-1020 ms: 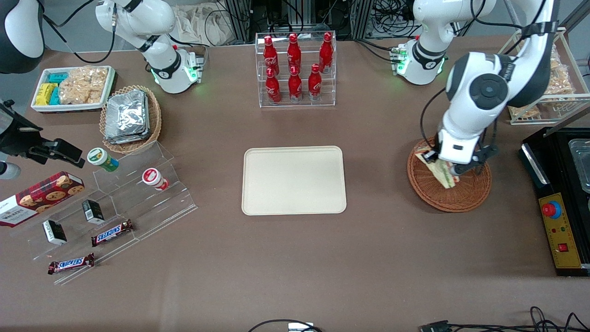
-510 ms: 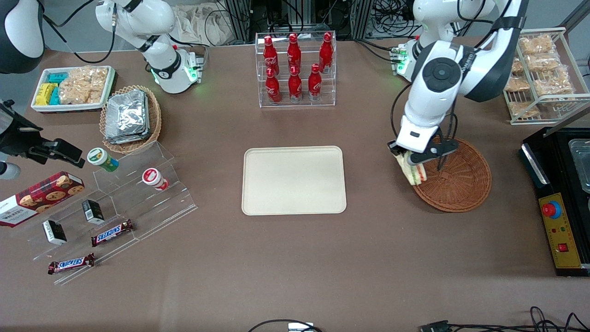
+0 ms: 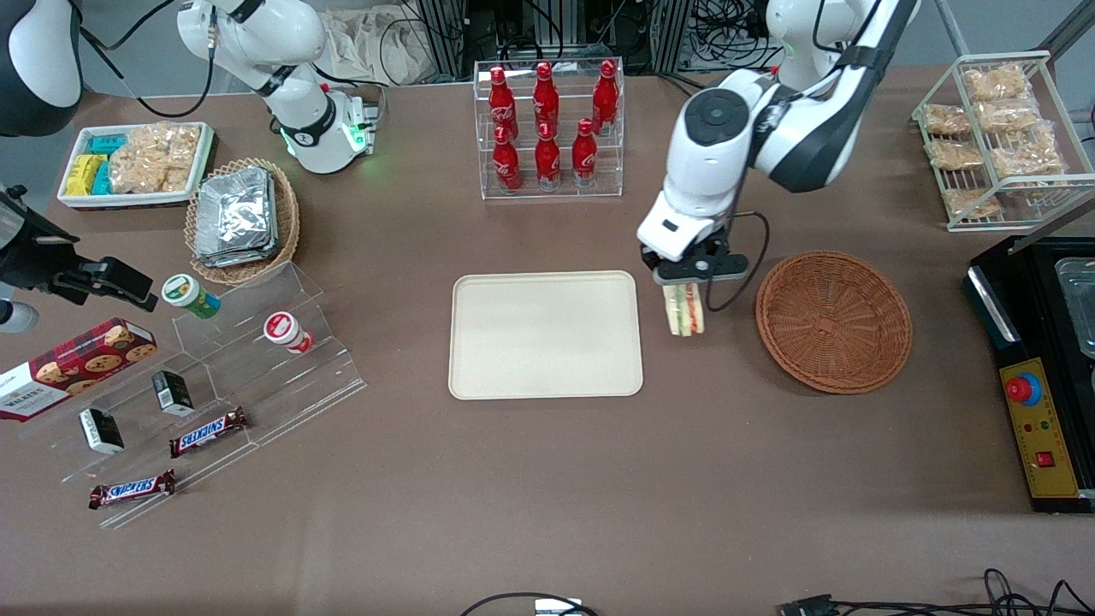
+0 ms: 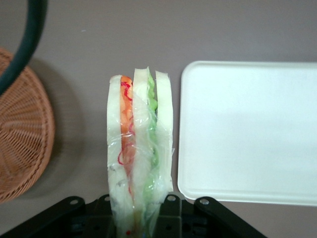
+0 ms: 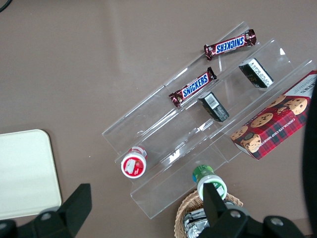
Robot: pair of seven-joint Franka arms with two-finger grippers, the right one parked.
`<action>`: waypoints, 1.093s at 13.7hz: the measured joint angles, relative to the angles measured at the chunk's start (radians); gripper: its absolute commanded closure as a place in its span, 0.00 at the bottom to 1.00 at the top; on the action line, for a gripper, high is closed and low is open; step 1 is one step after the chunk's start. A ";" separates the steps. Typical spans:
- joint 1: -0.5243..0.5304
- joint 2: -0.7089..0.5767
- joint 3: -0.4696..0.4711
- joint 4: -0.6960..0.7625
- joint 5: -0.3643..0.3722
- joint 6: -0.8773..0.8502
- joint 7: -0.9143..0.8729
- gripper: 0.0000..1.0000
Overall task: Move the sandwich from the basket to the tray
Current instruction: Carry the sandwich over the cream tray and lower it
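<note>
the gripper (image 3: 684,287) is hanging above bare table between the tray (image 3: 479,376) and the basket (image 3: 834,321), clamped on the sandwich (image 3: 684,310), w/ the wedge sticking out below the fingers and clear of the table. in the wrist view the sandwich (image 4: 140,153) is standing on edge in its clear wrap, w/ orange and red filling in one layer and green in the other, white bread between and outside; its gripped end is disappearing into the black gripper (image 4: 138,223) body. the sandwich is just beside the tray's short edge nearest the working arm, not over it, and the tray (image 4: 247,134) is lying flat w/ nothing on it. the basket (image 4: 22,139) is sitting toward the working arm's end, holding nothing, its rim near the sandwich but apart from it. a black cable (image 3: 744,257) is looping from the wrist down toward the basket rim. farther from the front camera than the tray, a clear rack of red bottles (image 3: 547,128) is standing upright. toward the parked arm's end, a lighter basket w/ foil packets (image 3: 235,218), a white bin of snacks (image 3: 133,167) and a clear stepped stand (image 3: 257,376) w/ snickers bars (image 3: 208,432) are sitting well apart from the gripper.
</note>
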 measured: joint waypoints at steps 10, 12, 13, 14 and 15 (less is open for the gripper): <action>-0.123 0.337 -0.003 0.113 0.108 0.080 -0.002 0.92; -0.136 0.388 -0.002 0.123 0.148 0.089 -0.015 0.92; -0.141 0.414 -0.002 0.130 0.177 0.090 -0.033 0.92; -0.144 0.439 -0.002 0.139 0.208 0.090 -0.054 0.92; -0.145 0.465 -0.001 0.146 0.239 0.091 -0.077 0.92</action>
